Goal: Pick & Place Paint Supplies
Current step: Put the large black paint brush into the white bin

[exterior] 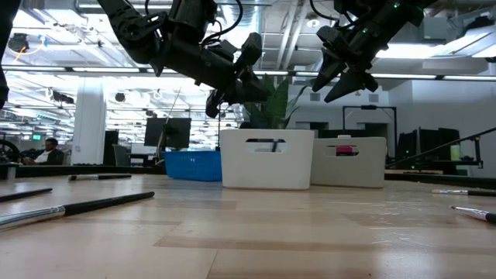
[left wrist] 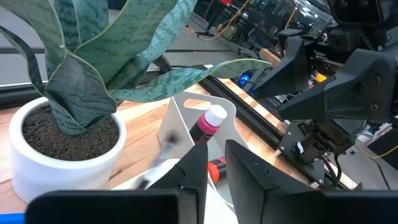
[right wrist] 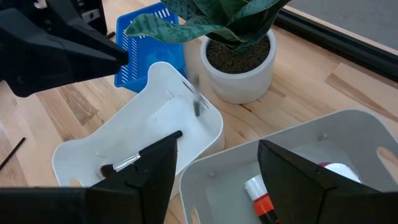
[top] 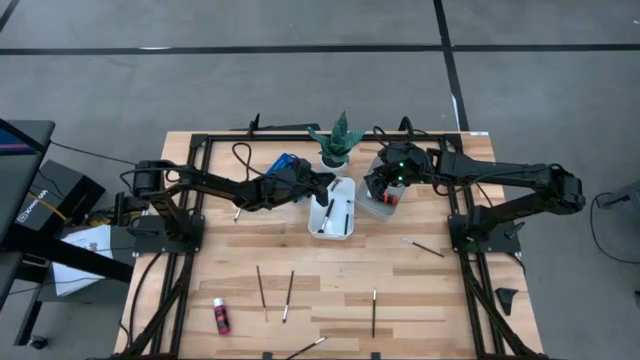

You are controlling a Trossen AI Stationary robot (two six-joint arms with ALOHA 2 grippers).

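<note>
My left gripper (top: 327, 183) hovers over the far end of the white tray (top: 345, 228), its fingers (left wrist: 194, 177) a little apart with nothing between them. A thin paintbrush (right wrist: 198, 101) shows as a blur in the air just above that tray, clear of the fingers. Another brush (right wrist: 140, 157) lies inside the tray. My right gripper (right wrist: 217, 168) stands open above the grey tray (right wrist: 348, 127), which holds a pink bottle (left wrist: 208, 122) with a white cap and a red one (right wrist: 259, 196). Several more brushes (top: 262, 291) and a pink bottle (top: 220, 316) lie on the table's near half.
A potted plant (top: 338, 142) stands just behind the two trays, its leaves close to my left gripper. A blue tray (top: 286, 164) sits at the far left of the white one. One brush (top: 423, 246) lies near the right arm's base.
</note>
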